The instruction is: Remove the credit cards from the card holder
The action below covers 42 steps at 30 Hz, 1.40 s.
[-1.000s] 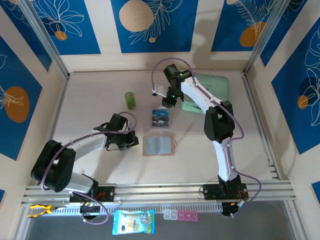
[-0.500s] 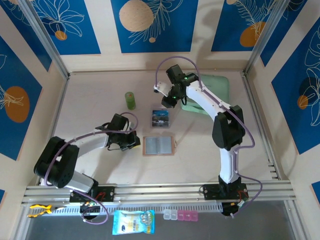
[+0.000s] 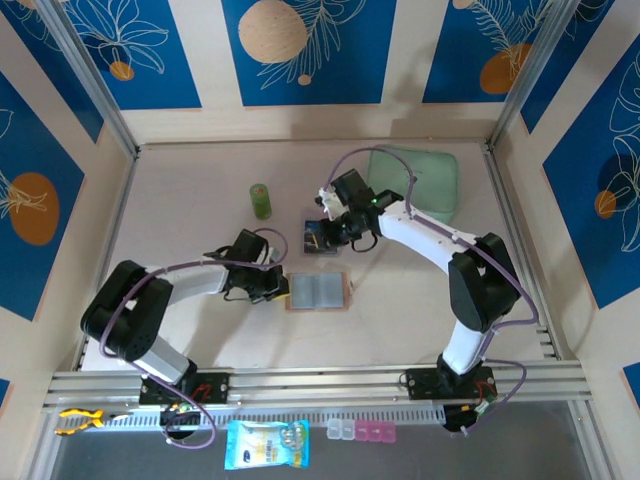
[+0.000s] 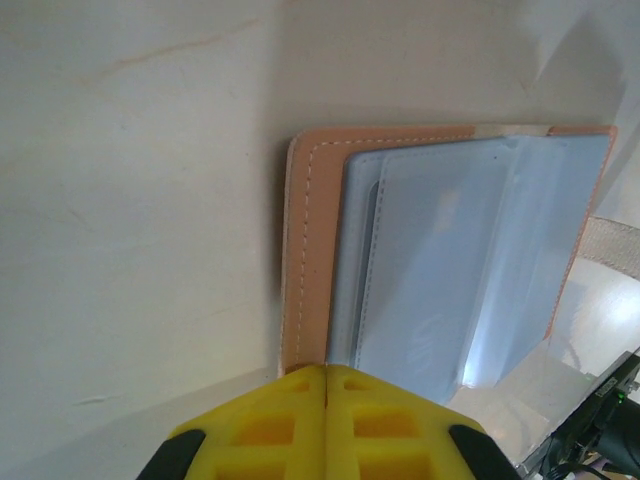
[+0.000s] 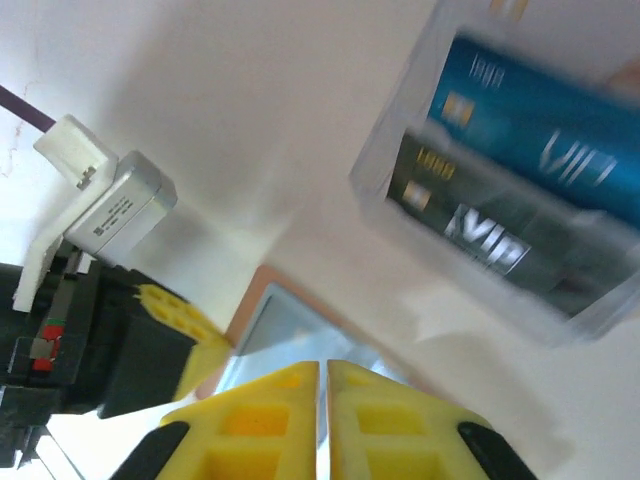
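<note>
Card holder (image 3: 317, 291) lies open and flat on the table (image 3: 200, 190), near centre, greyish-blue inner panels facing up, salmon border around them. In the left wrist view its clear pockets (image 4: 450, 270) look flat; whether any card sits inside cannot be told.

Credit cards (image 3: 315, 240) lie on the table just beyond the holder's far edge, apart from it. The right wrist view shows a blue card over a dark one (image 5: 520, 200), both inside a clear casing (image 5: 392, 165).

Left gripper (image 3: 274, 285): low at the holder's left edge, yellow fingers (image 4: 270, 420) pressed together, nothing between them. The tips sit at the salmon border; contact cannot be judged.

Right gripper (image 3: 334, 232): over the right side of the cards, fingers (image 5: 260, 410) slightly apart, nothing grasped.

Green bottle (image 3: 260, 200) stands upright, far left of the cards. Mint-green pouch (image 3: 420, 180) lies at far right, well apart.
</note>
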Available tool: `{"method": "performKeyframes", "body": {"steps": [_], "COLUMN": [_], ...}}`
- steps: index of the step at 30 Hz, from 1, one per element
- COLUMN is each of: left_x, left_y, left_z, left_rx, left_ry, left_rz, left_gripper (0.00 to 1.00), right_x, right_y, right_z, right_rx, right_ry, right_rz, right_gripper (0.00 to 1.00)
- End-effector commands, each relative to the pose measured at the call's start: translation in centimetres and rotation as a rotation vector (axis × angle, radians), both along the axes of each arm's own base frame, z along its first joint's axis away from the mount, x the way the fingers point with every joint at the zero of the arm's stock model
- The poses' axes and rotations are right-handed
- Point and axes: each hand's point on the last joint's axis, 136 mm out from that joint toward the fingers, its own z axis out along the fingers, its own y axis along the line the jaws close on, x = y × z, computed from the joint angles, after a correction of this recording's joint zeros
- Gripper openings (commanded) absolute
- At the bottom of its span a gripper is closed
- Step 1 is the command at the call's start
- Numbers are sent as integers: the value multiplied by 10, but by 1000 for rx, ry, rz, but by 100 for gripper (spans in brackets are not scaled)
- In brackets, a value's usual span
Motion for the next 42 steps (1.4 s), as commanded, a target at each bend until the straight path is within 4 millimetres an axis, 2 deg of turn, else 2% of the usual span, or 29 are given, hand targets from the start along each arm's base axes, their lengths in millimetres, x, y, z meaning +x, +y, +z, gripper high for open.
{"method": "performKeyframes", "body": {"steps": [1, 5, 11, 15, 20, 37, 42], "left_x": [4, 1, -4, -7, -9, -12, -12], "left_y": [-7, -4, -1, -1, 0, 5, 7], "left_z": [3, -4, -8, -9, -12, -15, -14], "left_rx": [-11, 13, 21, 17, 24, 41, 63], "left_ry": [-5, 16, 25, 30, 35, 31, 29], "left_rz": [-15, -14, -12, -13, -11, -1, -8], "left_gripper": [4, 3, 3, 3, 3, 3, 3], "right_x": [-16, -36, -65, -77, -87, -83, -82], "right_y": [19, 21, 24, 24, 30, 52, 48], "right_z": [11, -2, -21, -32, -50, -76, -83], "right_rx": [132, 138, 146, 134, 128, 97, 47], "right_ry": [137, 238, 336, 370, 423, 460, 457], "right_rz": [-118, -150, -169, -181, -173, -133, -143], "right_gripper": [10, 9, 20, 28, 29, 29, 28]}}
